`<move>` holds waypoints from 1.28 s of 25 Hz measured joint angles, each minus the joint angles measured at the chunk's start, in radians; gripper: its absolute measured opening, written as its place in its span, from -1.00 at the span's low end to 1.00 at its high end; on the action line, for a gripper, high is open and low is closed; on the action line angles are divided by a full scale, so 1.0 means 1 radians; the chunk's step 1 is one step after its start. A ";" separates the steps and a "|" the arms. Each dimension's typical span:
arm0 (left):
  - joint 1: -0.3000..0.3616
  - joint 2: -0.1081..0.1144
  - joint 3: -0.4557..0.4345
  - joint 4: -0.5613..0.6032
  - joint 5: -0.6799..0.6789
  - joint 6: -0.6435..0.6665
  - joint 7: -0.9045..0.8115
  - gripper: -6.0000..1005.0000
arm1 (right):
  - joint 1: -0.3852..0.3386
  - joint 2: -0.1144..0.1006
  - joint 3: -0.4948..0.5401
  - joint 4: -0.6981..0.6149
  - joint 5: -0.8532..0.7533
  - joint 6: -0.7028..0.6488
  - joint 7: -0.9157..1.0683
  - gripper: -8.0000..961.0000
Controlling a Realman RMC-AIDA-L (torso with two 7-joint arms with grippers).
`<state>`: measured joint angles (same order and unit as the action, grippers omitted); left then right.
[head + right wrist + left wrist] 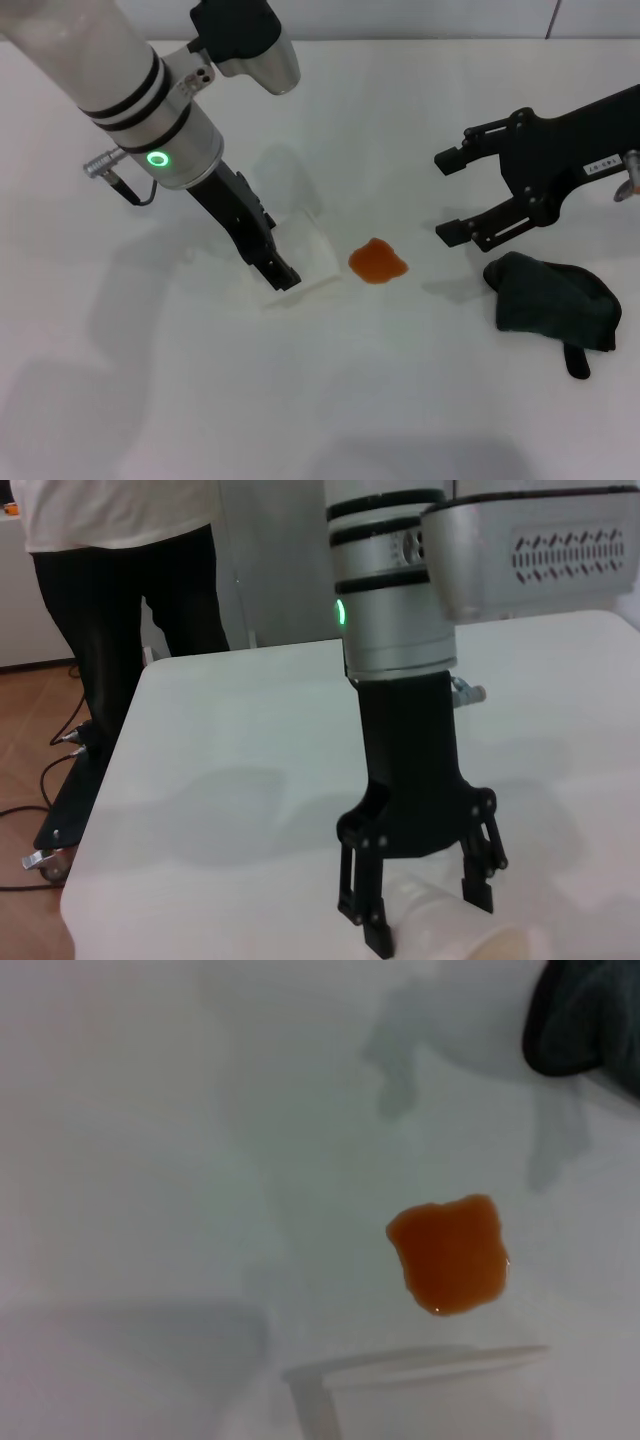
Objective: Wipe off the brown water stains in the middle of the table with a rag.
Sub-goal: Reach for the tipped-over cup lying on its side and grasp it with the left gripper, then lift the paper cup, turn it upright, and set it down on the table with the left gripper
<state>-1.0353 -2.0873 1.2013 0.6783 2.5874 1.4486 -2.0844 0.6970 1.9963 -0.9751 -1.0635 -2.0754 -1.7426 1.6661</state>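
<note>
Rag (553,305) on table (400,420) | just below open right gripper (452,196)

white table (150,1160) fills the view. orange-brown water stains (449,1254), one irregular rounded blotch, wet and glossy. white paper cup (430,1395) just beside it, rim showing. dark rag (580,1015) at a corner, well apart from the blotch. faint grey shadows between.

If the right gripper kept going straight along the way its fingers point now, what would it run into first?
Probably the left gripper holding the paper cup. The right gripper, open above the table, points across toward it; the brown water stains and rag lie off that line, though depth is unclear.
</note>
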 joint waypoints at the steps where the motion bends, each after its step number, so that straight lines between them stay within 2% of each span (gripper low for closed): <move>1: 0.001 -0.001 0.000 -0.005 -0.002 -0.008 -0.001 0.54 | 0.001 0.001 -0.003 0.000 0.000 0.000 0.000 0.81; 6: 0.001 -0.002 0.009 -0.038 -0.022 -0.048 -0.001 0.53 | 0.005 0.004 -0.021 -0.001 0.000 0.000 -0.001 0.81; 12: 0.011 -0.002 0.079 -0.049 -0.074 -0.103 0.003 0.52 | 0.006 0.005 -0.024 -0.001 0.000 0.000 -0.002 0.81; 16: 0.022 -0.002 0.093 -0.050 -0.079 -0.129 0.007 0.51 | 0.007 0.005 -0.024 -0.001 0.000 0.000 -0.004 0.81; 32: 0.049 0.000 0.153 -0.024 -0.118 -0.162 0.020 0.48 | 0.007 0.006 -0.025 0.005 0.000 0.008 -0.011 0.81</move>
<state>-0.9863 -2.0869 1.3543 0.6539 2.4692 1.2868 -2.0644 0.7037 2.0019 -1.0001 -1.0589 -2.0754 -1.7348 1.6551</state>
